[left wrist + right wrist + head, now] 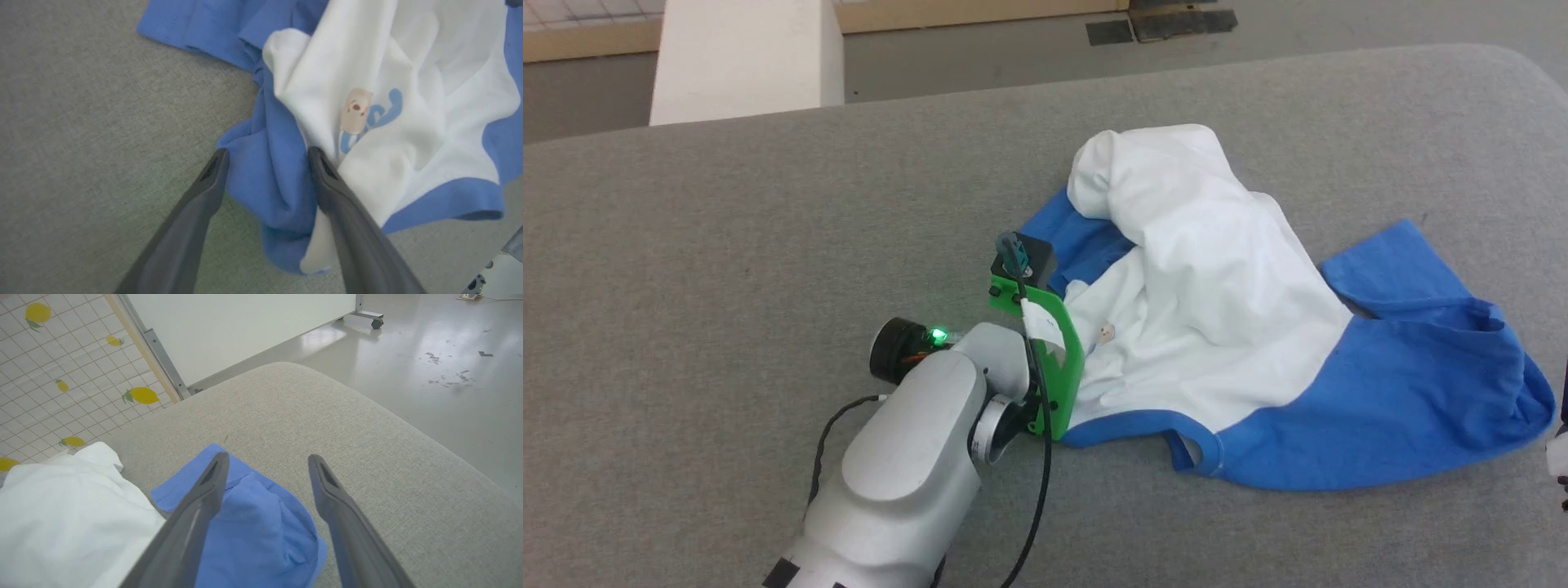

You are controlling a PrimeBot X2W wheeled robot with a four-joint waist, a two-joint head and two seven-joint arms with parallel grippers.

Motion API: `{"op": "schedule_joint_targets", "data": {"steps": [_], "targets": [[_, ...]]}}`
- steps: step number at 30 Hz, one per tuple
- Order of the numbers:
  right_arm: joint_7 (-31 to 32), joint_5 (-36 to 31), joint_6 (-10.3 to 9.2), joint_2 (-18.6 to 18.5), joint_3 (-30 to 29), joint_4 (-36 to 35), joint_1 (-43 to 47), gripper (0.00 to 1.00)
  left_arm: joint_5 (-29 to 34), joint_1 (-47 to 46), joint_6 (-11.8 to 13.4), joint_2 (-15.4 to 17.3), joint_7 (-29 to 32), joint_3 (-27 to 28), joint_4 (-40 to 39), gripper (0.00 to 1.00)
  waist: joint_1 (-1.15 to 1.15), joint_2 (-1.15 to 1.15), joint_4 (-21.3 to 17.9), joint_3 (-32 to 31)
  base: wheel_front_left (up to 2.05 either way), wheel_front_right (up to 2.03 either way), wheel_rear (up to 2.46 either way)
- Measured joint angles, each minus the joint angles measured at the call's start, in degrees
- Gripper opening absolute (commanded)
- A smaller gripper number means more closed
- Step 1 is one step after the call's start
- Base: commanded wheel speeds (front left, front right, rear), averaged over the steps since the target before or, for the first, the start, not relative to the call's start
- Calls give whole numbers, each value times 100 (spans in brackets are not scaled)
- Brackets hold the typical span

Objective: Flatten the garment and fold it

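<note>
Left claw [268, 153], spread wide, is set astride a blue fold [269, 196] of the shirt [1217, 286] crumpled on the grey pad [727, 245]. Right claw [268, 457] hangs wide, empty, above its other blue end. One layer should be pinched, then drawn outward.

Surface: grey fabric cushion [727, 229] is stretching wide
Floor: glossy grey floor [429, 388] is catching light, kinda scuffed
Back: white wheeled panel [245, 326] is standing beside lemon-print tiling [61, 375]

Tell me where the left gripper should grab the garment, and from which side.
Probably the bunched blue fold at the left edge of the garment, approached from the bare cushion side: it rises as a ridge between the open left gripper's fingers.
</note>
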Motion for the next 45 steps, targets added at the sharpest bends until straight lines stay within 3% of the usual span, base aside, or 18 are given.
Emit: {"op": "schedule_joint_targets", "data": {"steps": [1, 2, 3, 9, 16, 17, 18, 23, 26, 28, 29, 30, 31, 33, 37, 41, 45], "targets": [[-26, 10, 0, 0, -3, 19, 14, 100, -3, -8, 18, -1, 42, -1, 69, 100, 0, 0, -29, 27, 0, 0, 0], [-53, 19, 0, 0, -5, 43, 27, 100, -3, -12, 18, 0, 44, -4, 132, 41, 0, 0, -62, 57, 0, 0, 0], [-75, 23, 0, 1, -10, 63, 35, 100, -27, -14, 19, -1, 40, 13, 172, 0, 0, 0, -92, 82, 0, 0, 0], [-130, 19, -1, -1, -25, 146, 45, 100, -336, -53, 55, -12, -316, 152, 164, 0, 0, 0, -91, 178, 0, 0, 0], [-123, -48, 0, -1, 83, 143, 68, 100, -861, -169, 490, -23, -1441, 1061, -437, 0, 0, 0, 206, 83, 0, 0, 0], [-113, -82, 0, 0, 107, 122, 74, 100, -934, -169, 565, 1, -1558, 1222, -549, 0, 0, 0, 272, 62, 0, 0, 0], [-66, -109, 0, -1, 199, 60, 86, 100, -1037, -60, 826, 156, -1699, 1618, -843, 0, 0, 0, 465, -8, 0, 0, 0], [-2, -116, 0, 0, 455, -3, 113, 100, -1267, 816, 1424, 592, -1712, 2297, -1074, 0, 0, 0, 788, -115, 0, 0, 0], [12, -114, 0, 1, 613, -34, 137, 100, -1521, 1615, 1719, 628, -1661, 2668, -1160, 0, 0, 0, 982, -166, 0, 0, 0], [22, -103, 0, 1, 675, -43, 140, 100, -1690, 1928, 1751, 558, -1655, 2757, -1238, 0, 0, 0, 1068, -181, 0, 0, 0], [25, -88, 0, 4, 691, -47, 142, 100, -1737, 2021, 1750, 520, -1657, 2783, -1283, 5, 0, 0, 1103, -183, 0, 0, 0], [26, -79, 0, 3, 699, -48, 145, 100, -1804, 2091, 1740, 450, -1695, 2826, -1362, 66, 0, 0, 1143, -182, 0, 0, 0], [26, -79, 0, 2, 711, -49, 151, 100, -1893, 2121, 1707, 386, -1793, 2874, -1448, 100, 0, 0, 1179, -181, 0, 0, 0], [27, -79, 0, 2, 737, -52, 170, 100, -1968, 2124, 1603, 354, -1990, 2944, -1628, 100, 0, 0, 1235, -181, 0, 0, 0], [44, -97, 0, 3, 854, -93, 174, 100, -1895, 2061, 1159, 379, -2963, 3179, -2218, 100, 0, 0, 1299, -217, 0, 0, 0], [174, -165, 0, -1, 1068, -158, 174, 100, -1211, 2045, 705, 624, -4264, 3171, -2580, 100, 0, 0, 1298, -269, 0, 0, 0], [660, -415, 0, -2, 1422, -167, 169, 100, -448, 2215, 570, 789, -5213, 3000, -2512, 100, 0, 0, 1292, -244, 0, 0, 0]]}}
